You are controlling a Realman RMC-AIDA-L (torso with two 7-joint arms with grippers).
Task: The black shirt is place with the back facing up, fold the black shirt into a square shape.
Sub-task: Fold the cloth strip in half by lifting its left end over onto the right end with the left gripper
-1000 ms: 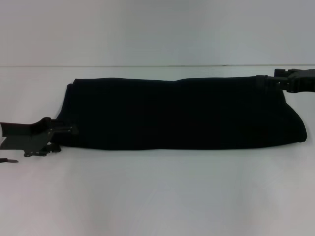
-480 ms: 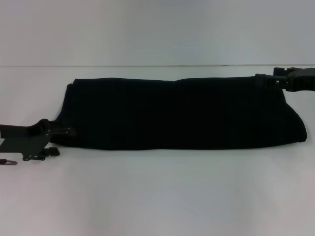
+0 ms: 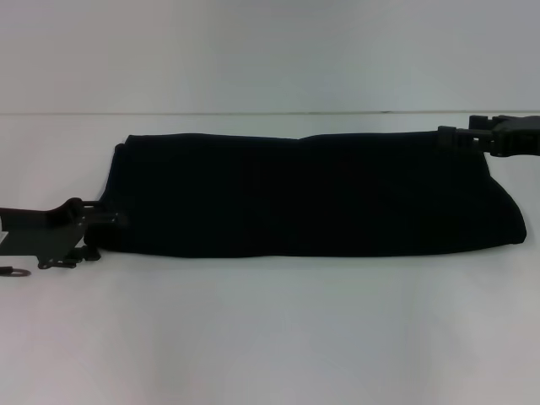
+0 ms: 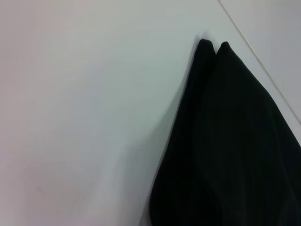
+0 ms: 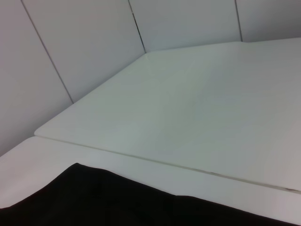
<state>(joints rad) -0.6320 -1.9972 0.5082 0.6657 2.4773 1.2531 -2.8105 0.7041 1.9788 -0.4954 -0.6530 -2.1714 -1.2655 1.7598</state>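
The black shirt (image 3: 312, 194) is seen folded into a long band across the white bench (image 3: 270, 337). Its near-left corner is met by the left end effector (image 3: 114, 221), its far-right corner by the right end effector (image 3: 451, 137); neither's grip state can be told.

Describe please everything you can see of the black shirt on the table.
The black shirt is plain, soft, dark cloth, folded into a long band lying flat across the white table. No lettering shows. Its left end shows two layered corners in the left wrist view. The left gripper meets its near left corner; the right gripper is at its far right corner.
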